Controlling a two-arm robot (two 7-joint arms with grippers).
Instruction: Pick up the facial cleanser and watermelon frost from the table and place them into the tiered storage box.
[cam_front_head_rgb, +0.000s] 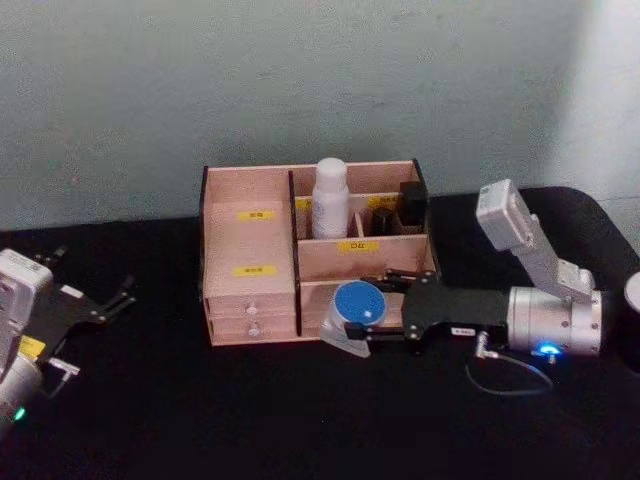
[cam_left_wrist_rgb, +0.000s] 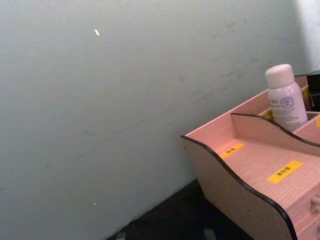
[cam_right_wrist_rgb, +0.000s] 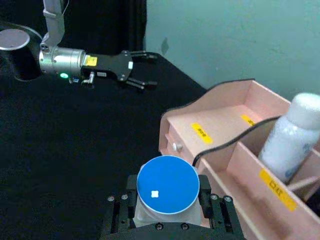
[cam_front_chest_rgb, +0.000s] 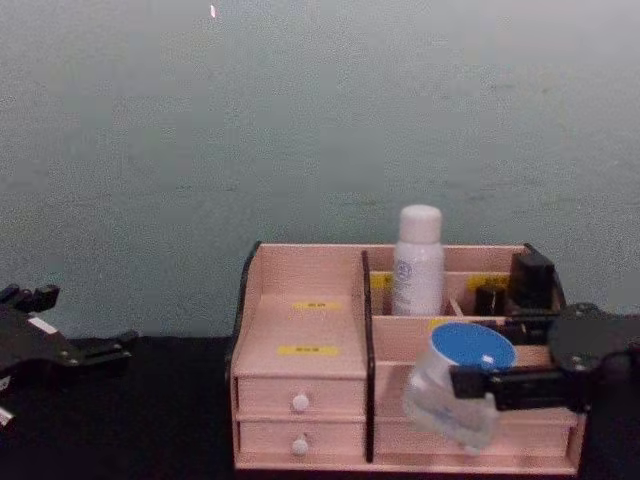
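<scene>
The right gripper (cam_front_head_rgb: 378, 315) grips a blue-capped pale tube (cam_front_head_rgb: 352, 305) just over the near right front of the pinkish wooden tiered storage box (cam_front_head_rgb: 250, 240). A white bottle (cam_front_head_rgb: 328, 198) stands in a far compartment. The left gripper (cam_front_head_rgb: 108, 303) rests spread apart, well left.

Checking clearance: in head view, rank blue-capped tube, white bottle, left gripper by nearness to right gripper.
1. Blue-capped tube: clamped in the right gripper.
2. White bottle: upright in a rear compartment of the tiered storage box.
3. Left gripper: open, at the far left.
</scene>
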